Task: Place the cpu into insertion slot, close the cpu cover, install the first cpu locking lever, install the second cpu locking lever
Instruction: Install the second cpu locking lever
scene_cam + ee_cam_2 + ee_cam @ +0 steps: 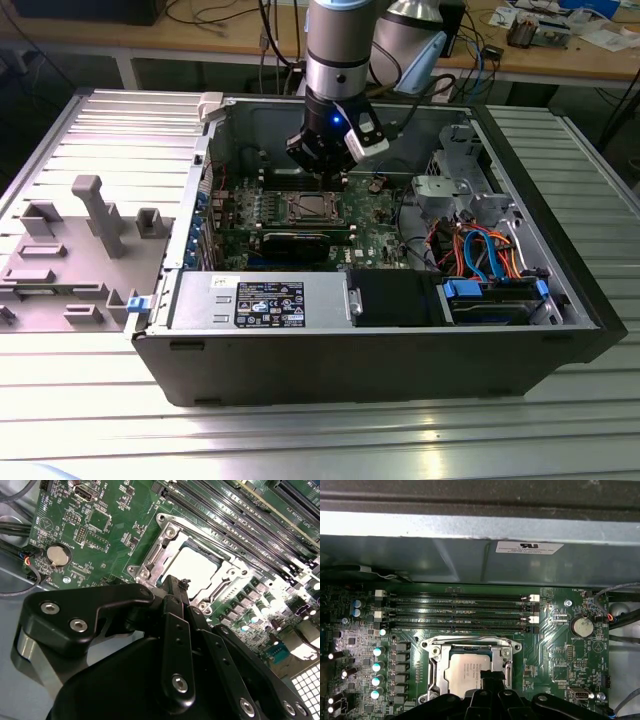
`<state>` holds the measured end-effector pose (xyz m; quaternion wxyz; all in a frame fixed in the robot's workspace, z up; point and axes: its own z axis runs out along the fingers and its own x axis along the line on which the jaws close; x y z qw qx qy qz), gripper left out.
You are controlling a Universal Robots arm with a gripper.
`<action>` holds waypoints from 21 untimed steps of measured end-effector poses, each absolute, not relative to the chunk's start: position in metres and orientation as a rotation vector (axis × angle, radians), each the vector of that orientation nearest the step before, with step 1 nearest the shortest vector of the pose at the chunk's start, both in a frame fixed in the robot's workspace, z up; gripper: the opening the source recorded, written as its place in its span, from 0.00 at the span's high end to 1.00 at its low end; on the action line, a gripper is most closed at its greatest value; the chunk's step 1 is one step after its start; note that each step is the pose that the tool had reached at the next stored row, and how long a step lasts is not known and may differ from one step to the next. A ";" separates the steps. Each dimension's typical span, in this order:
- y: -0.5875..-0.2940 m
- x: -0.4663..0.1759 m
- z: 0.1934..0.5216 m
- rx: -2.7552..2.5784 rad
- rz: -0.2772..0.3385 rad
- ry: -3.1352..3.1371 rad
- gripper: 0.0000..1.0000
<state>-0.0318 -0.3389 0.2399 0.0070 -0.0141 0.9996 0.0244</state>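
- Looking at the exterior view first, I see my arm reaching down into the open computer case (560, 300) at the frame's centre, with the gripper (327, 172) hanging just above the socket on the green motherboard (375, 225). The cpu (309, 208) sits in the socket, the cpu cover (290, 211) lying flat around it. A grey fixture tray (60, 260) rests on the table at the exterior view's left, right beside the case.
- In the second wrist view, the gripper (176, 584) has its black fingers pressed together, holding nothing, their tips just over the cover's edge (150, 562). The silver chip (197, 570) shows through the frame's window.
- In the first wrist view, the cpu (465, 672) lies low in the frame inside the cover (434, 660), below the memory slots (457, 612); the fingertips (491, 676) overlap its edge. A coin battery (581, 626) sits to the right.
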 end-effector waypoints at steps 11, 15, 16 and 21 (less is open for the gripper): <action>-0.341 -0.032 0.240 -0.044 0.076 3.126 0.89; -0.341 -0.032 0.240 -0.044 0.076 3.126 0.89; -0.341 -0.032 0.240 -0.044 0.076 3.126 0.89; -0.349 -0.032 0.239 -0.044 0.075 3.126 0.89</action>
